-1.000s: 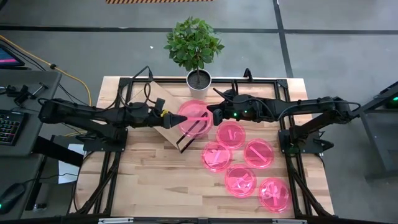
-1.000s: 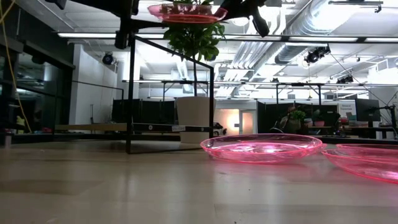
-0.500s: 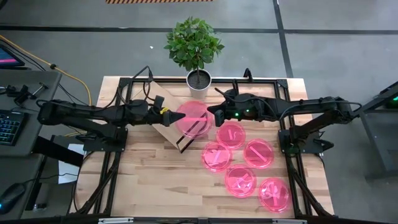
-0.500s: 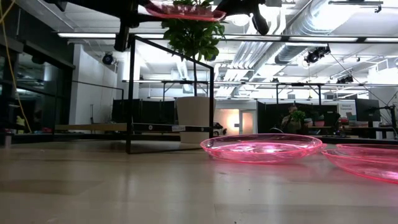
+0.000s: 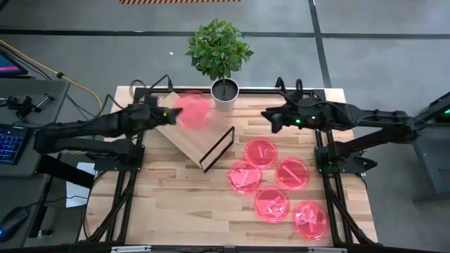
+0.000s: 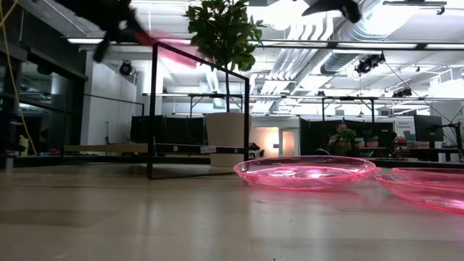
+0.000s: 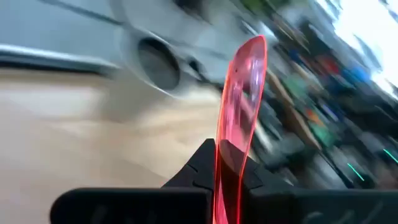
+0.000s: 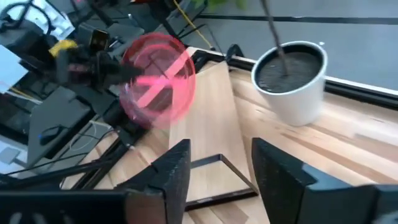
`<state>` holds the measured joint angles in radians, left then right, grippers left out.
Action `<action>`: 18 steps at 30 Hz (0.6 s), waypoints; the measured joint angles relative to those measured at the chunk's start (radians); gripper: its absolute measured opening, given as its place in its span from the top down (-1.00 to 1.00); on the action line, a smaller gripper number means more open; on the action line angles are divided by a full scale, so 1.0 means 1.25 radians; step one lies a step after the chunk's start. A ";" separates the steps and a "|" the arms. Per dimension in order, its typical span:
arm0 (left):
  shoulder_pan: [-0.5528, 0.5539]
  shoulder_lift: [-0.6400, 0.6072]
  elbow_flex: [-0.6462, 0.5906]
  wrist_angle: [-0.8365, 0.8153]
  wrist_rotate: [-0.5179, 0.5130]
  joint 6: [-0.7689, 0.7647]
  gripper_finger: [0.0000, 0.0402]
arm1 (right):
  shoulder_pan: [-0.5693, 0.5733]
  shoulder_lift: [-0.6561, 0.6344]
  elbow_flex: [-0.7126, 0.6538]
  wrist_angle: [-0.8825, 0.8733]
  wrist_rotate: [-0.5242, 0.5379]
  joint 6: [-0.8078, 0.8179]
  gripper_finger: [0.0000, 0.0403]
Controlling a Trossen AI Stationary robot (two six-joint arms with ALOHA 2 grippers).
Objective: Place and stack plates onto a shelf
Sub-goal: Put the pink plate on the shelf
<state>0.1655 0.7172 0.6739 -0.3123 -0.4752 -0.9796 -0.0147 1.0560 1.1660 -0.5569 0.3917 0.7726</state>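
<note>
My left gripper (image 5: 167, 116) is shut on one translucent pink plate (image 5: 193, 110) above the far end of the plywood shelf board (image 5: 184, 135). The plate also shows in the right wrist view (image 8: 158, 81) and, as a slanting streak, in the low view (image 6: 170, 51). My right gripper (image 5: 271, 117) is open and empty, to the right of the plant pot (image 5: 225, 91); its fingers stand apart in its own view (image 8: 221, 174). Several more pink plates (image 5: 261, 151) lie flat on the tabletop at the right. My left gripper pinches the plate's rim (image 7: 227, 165) between its two fingers, which come roughly level from the table's left. The plate is seen edge-on between the fingers and sticks out beyond them. It is lifted clear and tilted, with its face (image 8: 163, 74) turned toward my right arm.
The shelf's black wire frame leg (image 5: 216, 149) stands at the board's near right end, tall in the low view (image 6: 199, 109). A potted plant in a white pot (image 8: 295, 81) stands at the table's far edge, between the arms. A desk with a keyboard (image 5: 10, 144) is at the left.
My right gripper has drawn away from the plate toward the table's right edge and a little toward the far edge. My left gripper has carried the plate toward the far left, above the shelf's far end. The plate has tipped from level to a steep tilt.
</note>
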 joint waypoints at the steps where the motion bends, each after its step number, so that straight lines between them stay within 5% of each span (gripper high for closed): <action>1: 0.000 -0.019 -0.002 -0.038 -0.056 -0.026 0.99 | 0.004 -0.009 0.000 -0.014 0.011 0.010 0.21; 6: -0.019 -0.060 -0.089 -0.111 -0.277 -0.251 1.00 | 0.027 -0.026 0.000 -0.054 0.081 0.029 0.20; 18: -0.076 0.065 -0.275 -0.067 -0.429 -0.759 1.00 | 0.032 -0.007 0.000 -0.055 0.097 0.033 0.20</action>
<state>0.0707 0.7981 0.3300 -0.3957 -1.0119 -1.9289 0.0254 1.0473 1.1656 -0.6254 0.5125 0.8135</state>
